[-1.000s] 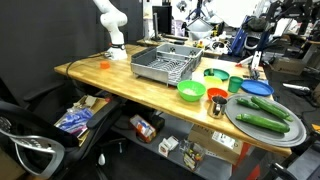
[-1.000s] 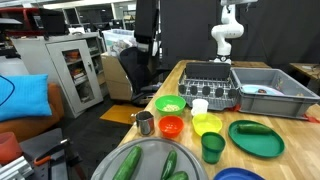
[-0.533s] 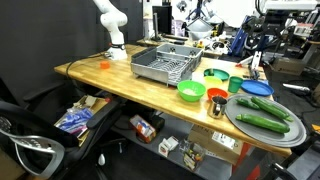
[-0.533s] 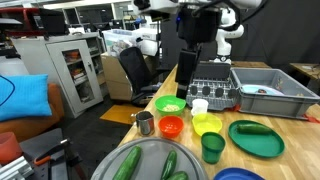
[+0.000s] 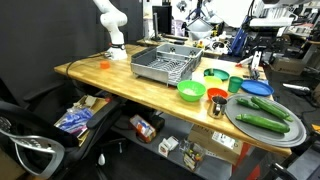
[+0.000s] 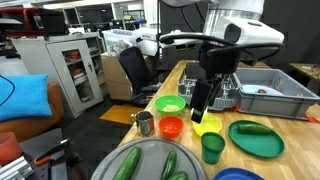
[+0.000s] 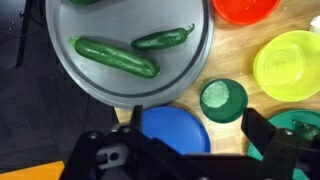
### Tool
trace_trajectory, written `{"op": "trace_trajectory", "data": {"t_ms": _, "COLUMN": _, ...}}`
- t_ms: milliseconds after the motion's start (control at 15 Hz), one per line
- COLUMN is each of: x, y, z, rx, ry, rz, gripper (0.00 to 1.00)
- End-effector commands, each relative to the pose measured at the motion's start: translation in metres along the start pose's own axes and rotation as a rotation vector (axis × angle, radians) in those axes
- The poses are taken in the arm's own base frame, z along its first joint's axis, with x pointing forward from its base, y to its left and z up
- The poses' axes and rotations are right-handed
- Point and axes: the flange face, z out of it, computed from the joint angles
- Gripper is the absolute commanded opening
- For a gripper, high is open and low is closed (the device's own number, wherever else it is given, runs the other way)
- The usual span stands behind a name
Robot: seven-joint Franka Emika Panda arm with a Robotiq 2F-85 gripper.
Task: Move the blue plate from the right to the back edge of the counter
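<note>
Swinging in from the side since a second ago, the arm now hangs over the dishes, with the gripper (image 7: 190, 158) above the blue plate (image 7: 174, 128).

Seen from the wrist, the pincer is released: its fingers (image 7: 283, 148) are spread wide and hold nothing. The plate lies flat on the counter (image 7: 228, 48) directly beneath, between the fingers, its lower edge hidden by the gripper body. It sits just beside the grey tray (image 7: 60, 50), near a green cup (image 7: 222, 98). In an exterior view the plate (image 6: 238, 175) lies at the counter's near end, and the gripper (image 6: 199, 112) is above it and clear of it.
</note>
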Motion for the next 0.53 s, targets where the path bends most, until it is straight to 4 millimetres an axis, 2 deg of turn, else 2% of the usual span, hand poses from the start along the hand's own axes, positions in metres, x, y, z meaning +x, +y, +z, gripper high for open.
{"op": "trace_trajectory", "data": {"t_ms": 0, "x": 0.001, "y": 0.000, "z": -0.002, "rx": 0.000, "ry": 0.000, "rz": 0.001, "gripper": 1.00}}
{"op": "trace_trajectory", "data": {"t_ms": 200, "x": 0.001, "y": -0.001, "z": -0.002, "rx": 0.000, "ry": -0.001, "rz": 0.001, "gripper": 1.00}}
{"op": "trace_trajectory", "data": {"t_ms": 467, "x": 0.024, "y": -0.004, "z": 0.013, "rx": 0.024, "ry": -0.043, "rz": 0.084, "gripper": 1.00}}
